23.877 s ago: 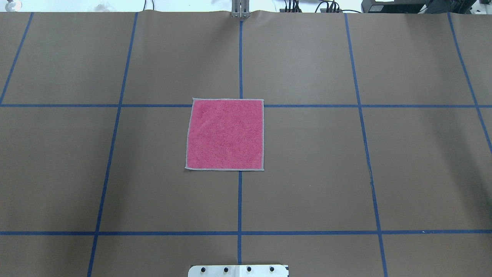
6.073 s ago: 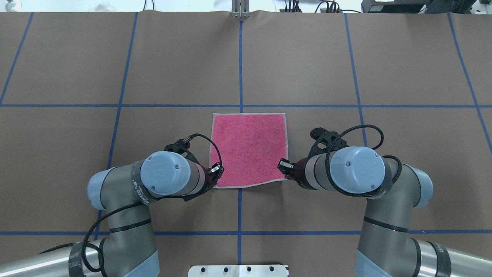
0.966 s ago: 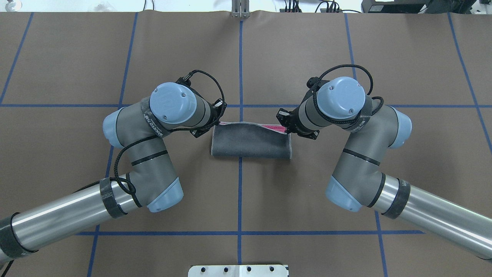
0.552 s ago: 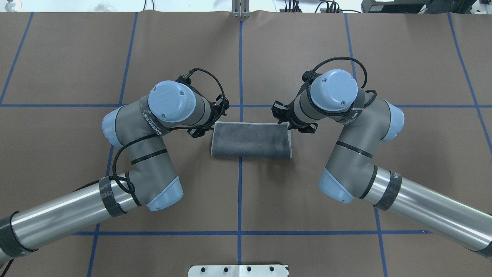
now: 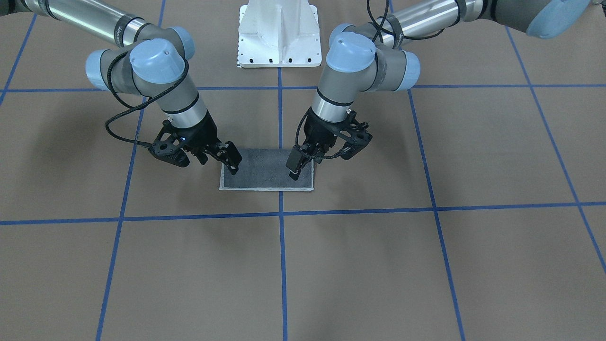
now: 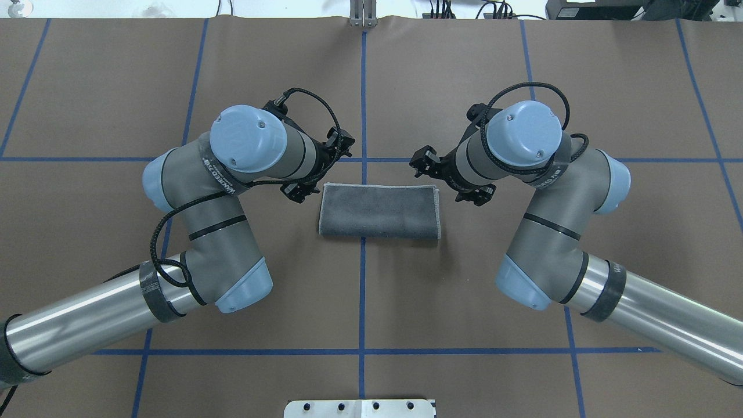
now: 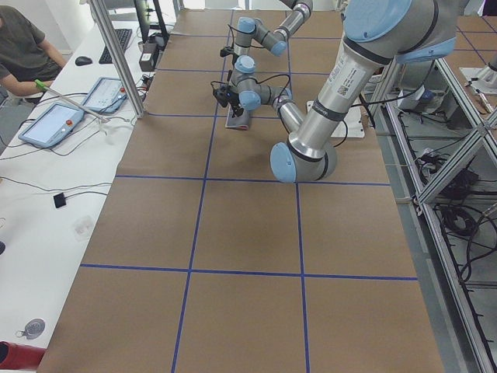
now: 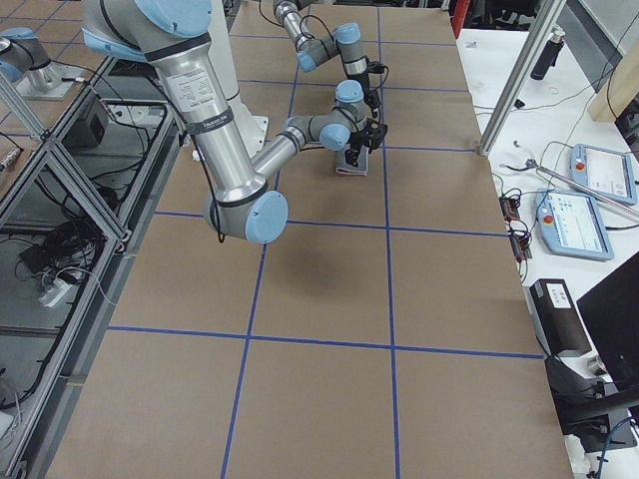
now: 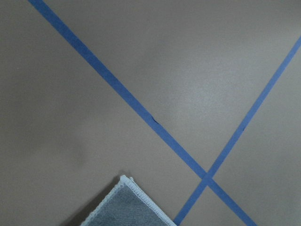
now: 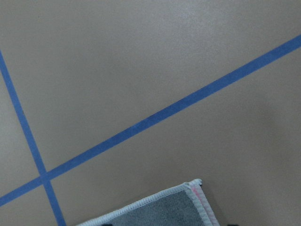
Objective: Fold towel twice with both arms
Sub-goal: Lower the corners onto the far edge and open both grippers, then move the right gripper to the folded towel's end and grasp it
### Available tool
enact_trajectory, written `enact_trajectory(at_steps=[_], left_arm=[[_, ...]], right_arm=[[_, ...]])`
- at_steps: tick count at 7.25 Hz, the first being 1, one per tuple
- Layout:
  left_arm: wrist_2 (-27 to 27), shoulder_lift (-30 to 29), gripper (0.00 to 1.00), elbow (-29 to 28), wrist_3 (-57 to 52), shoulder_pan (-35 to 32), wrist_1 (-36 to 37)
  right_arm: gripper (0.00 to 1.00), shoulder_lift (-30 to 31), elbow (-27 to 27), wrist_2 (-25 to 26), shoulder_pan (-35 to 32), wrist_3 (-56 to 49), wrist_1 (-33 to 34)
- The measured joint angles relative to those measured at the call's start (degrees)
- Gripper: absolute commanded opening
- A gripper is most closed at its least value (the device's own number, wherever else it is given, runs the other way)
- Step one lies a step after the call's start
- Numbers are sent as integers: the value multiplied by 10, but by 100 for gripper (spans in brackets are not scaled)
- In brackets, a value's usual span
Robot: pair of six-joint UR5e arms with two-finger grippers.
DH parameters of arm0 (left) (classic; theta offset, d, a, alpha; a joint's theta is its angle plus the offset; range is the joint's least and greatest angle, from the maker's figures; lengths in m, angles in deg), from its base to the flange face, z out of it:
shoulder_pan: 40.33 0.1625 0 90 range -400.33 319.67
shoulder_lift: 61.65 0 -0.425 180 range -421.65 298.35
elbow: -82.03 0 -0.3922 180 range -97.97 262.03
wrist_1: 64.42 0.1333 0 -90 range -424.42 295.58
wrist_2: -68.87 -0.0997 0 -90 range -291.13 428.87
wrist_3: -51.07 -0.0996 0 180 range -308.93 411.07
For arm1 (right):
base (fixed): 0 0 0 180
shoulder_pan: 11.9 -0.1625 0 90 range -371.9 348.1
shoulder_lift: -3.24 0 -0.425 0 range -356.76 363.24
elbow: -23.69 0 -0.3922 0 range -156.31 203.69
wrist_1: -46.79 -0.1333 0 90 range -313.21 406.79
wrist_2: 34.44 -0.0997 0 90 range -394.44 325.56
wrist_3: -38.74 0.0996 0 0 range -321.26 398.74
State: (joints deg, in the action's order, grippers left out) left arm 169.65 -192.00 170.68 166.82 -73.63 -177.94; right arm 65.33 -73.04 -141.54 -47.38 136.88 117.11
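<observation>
The table (image 6: 464, 87) wears brown paper ruled into squares by blue tape (image 6: 363, 302). From the left, the left arm (image 6: 232, 191) bends in and its left gripper (image 6: 321, 168) hangs with fingers spread, holding nothing. Beside it the towel (image 6: 378, 211) lies flat across the centre tape line, folded in half, dark grey face up, pale hem along its far edge. The right gripper (image 6: 448, 179) hangs at the towel's other far corner, equally spread and empty. Beyond the table, a person (image 7: 23, 47) sits at a white bench (image 7: 46, 194) with tablets (image 7: 50, 124).

Bright even overhead light, soft shadows under arms (image 6: 220, 232), sharp focus.
</observation>
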Motion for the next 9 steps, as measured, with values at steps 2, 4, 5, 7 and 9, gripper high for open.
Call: enact_trajectory(at_steps=[2,4,5,7,9], left_arm=[[14,3,100,13,0,-10,3],[16,4,100,15,0,-14,3],[16,4,100,15,0,-14,3],[16,5,100,14,1,-14,3],[16,5,100,12,2,-14,3]], right_arm=[[96,26,-31,3,8,91,0],[85,31,-35,6,15,222,2],[81,31,-35,16,25,275,3],[74,30,-26,41,49,315,5],[66,27,-13,45,63,332,5]])
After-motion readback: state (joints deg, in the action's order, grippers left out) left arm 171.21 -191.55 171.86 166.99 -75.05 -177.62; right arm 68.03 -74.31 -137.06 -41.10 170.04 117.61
